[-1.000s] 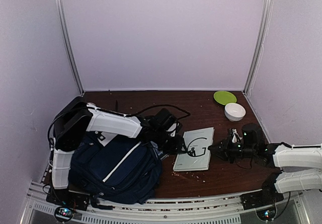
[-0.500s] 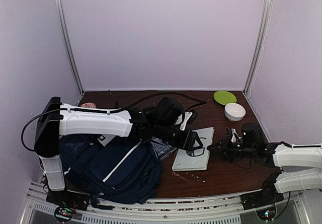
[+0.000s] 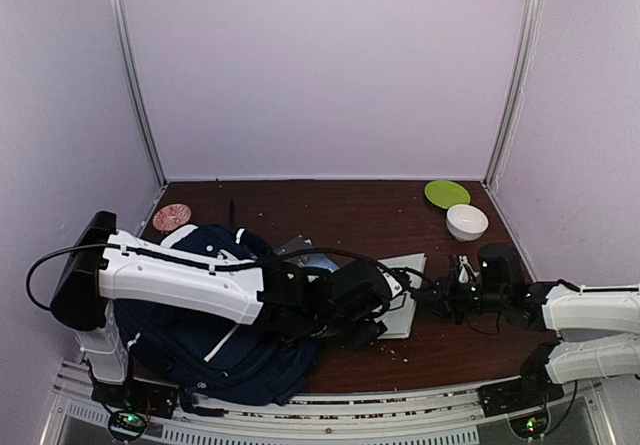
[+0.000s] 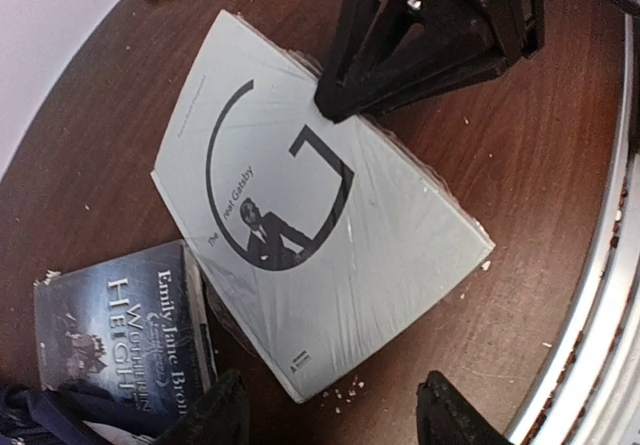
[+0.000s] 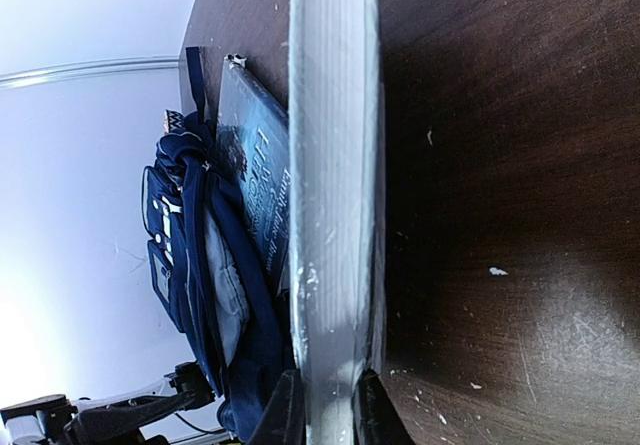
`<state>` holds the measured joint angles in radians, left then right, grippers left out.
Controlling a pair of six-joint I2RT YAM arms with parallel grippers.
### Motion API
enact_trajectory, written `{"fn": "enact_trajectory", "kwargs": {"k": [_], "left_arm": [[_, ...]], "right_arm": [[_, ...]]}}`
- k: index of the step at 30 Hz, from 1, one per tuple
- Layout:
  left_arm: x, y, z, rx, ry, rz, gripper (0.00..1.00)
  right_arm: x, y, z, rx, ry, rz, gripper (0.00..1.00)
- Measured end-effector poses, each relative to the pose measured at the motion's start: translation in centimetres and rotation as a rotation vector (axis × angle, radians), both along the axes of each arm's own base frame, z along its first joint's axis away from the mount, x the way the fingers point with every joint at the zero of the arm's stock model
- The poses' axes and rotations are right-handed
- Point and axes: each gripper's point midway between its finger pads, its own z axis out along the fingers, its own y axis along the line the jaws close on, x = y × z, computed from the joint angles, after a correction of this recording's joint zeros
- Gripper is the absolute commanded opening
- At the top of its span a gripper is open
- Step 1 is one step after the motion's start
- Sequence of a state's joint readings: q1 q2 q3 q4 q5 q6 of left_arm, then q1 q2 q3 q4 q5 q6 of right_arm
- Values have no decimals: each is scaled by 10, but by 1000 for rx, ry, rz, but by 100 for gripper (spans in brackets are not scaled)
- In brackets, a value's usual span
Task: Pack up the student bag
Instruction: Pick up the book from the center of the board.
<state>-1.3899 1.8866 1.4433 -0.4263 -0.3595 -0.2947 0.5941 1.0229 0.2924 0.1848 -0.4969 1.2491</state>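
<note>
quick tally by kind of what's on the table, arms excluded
Books: 2 (pale book, dark book)
Bags: 1 (navy backpack)
Dishes: 2 (green plate, white bowl)
Unidentified: 1 (small pink round item, too small to tell what it is)
Total: 6

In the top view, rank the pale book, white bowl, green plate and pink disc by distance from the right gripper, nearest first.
1. The pale book, its right edge clamped in the right gripper.
2. The white bowl, behind the gripper, near the right wall.
3. The green plate, just beyond the bowl.
4. The pink disc, far-left back corner.
</note>
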Motion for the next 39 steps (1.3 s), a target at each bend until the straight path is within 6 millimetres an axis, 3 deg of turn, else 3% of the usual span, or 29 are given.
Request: {"fn": "enact_trajectory", "kwargs": {"k": [7,11,16,30,35,39], "left_arm": [[-2,-10,2,39,-170,-61,98],[-3,-16,-20,87,-225,-87,98],[-6,-11,-42,146,-281,-132,98],[4,-28,-62,181,-401,-131,98],[13,-26,-60,195,-453,-95,86],[15,-26,-54,201,-486,-78,62]], "right_arm": [[1,2,0,0,22,-2,0],[1,3,1,4,29,-4,0],[0,5,2,13,39,-8,0],[-5,11,4,38,75,-6,0],[-7,14,5,46,86,-5,0],[-5,15,8,56,82,-11,0]]}}
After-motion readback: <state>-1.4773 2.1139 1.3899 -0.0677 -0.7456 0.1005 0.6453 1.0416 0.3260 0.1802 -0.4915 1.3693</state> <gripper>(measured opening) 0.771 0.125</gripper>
